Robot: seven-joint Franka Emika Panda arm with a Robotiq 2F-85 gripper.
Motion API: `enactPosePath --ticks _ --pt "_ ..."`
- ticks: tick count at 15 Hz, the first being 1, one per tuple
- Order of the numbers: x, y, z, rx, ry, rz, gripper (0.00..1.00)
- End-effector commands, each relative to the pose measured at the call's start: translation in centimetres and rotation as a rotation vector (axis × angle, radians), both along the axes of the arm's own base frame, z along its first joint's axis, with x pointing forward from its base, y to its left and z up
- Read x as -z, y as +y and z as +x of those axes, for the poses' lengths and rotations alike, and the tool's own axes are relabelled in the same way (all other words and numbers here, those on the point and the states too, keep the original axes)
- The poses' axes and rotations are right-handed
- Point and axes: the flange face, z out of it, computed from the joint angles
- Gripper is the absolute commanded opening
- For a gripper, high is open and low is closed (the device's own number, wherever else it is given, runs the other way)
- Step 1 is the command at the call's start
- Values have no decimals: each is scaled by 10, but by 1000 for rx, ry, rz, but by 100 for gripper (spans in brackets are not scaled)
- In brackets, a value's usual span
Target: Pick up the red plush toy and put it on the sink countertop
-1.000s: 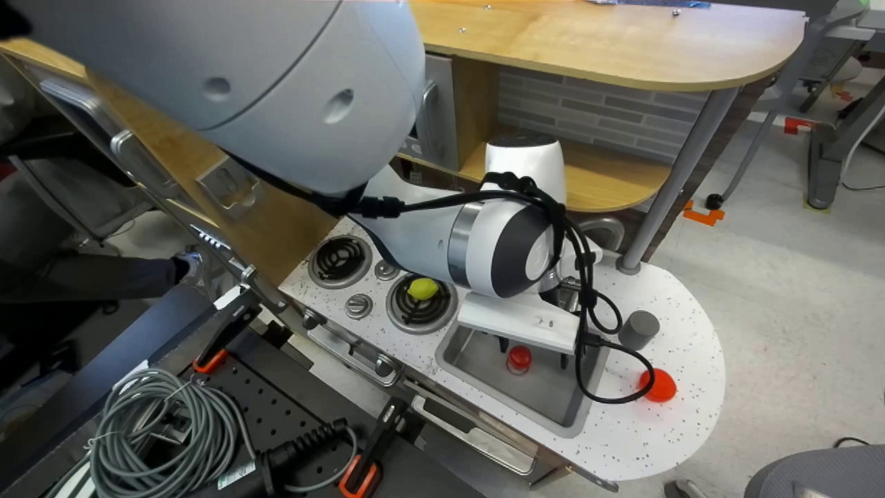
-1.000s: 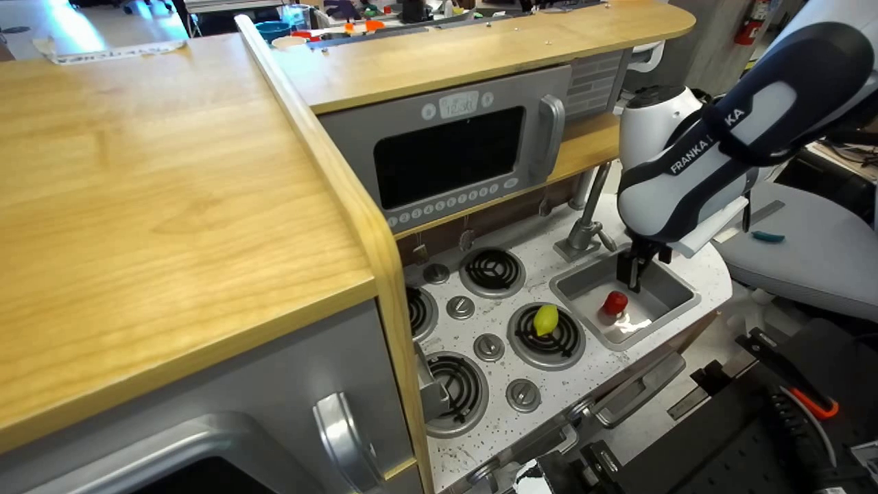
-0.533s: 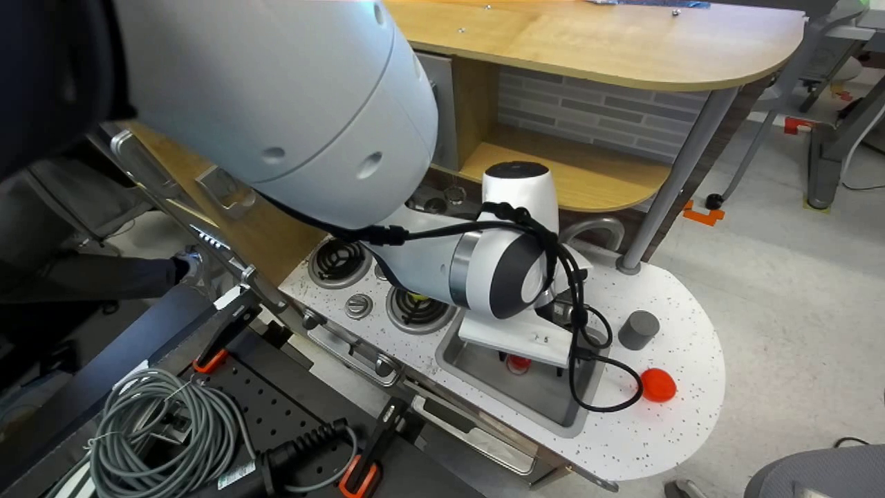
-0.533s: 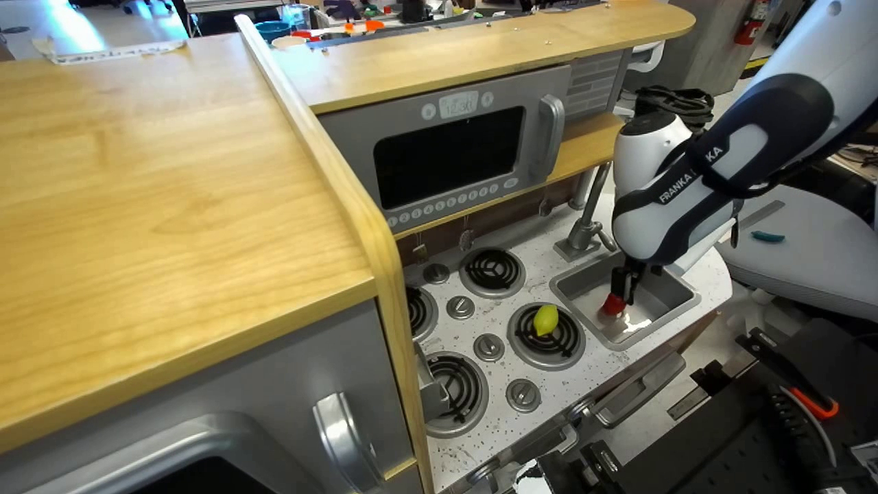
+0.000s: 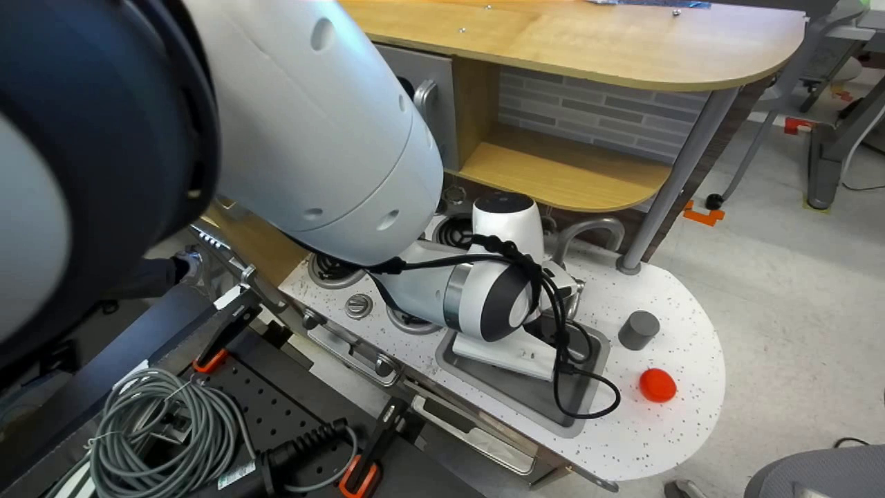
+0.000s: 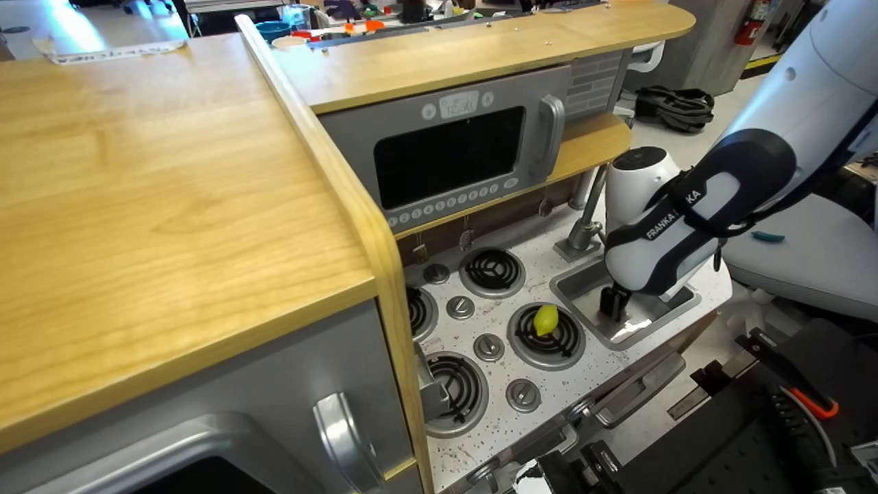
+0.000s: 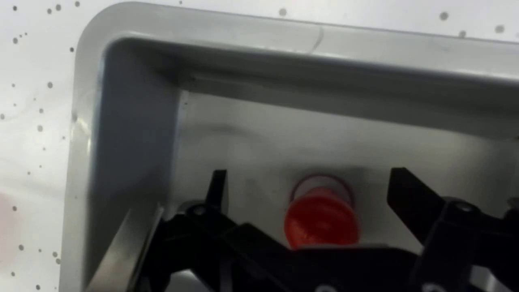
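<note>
Speckled white sink countertop (image 5: 681,429), rounded end bearing a grey cylinder (image 5: 639,330) and a round red object (image 5: 657,385) near each other; lemon (image 6: 546,320) on a coil burner (image 6: 566,341). Red toy (image 7: 322,225) sits in the grey sink basin (image 7: 227,30), hidden in both exterior views, plain in the wrist view. My gripper (image 7: 310,178) is spread wide, one finger on each side of the toy, gaps showing; how low the fingertips reach, I can't judge.

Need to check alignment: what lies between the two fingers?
In the wrist view, the red toy shows between the spread fingers, a gap on each side; relative depth is unclear.
</note>
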Motion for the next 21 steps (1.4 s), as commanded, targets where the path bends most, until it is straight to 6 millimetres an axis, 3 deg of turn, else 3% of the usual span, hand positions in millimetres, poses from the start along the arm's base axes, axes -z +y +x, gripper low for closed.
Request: enactPosePath --ticks 1,5,6,8,11,15,21 --pt "9 2 20 0 -49 10 100" --pt "15 0 31 1 -58 -4 100" --pt "17 0 32 1 -55 -9 75" --pt "21 0 33 11 -46 -16 68" --pt "24 1 31 20 -41 -14 42" --pt "19 -5 27 50 -29 -12 16" --pt "-16 -24 16 158 -20 29 16"
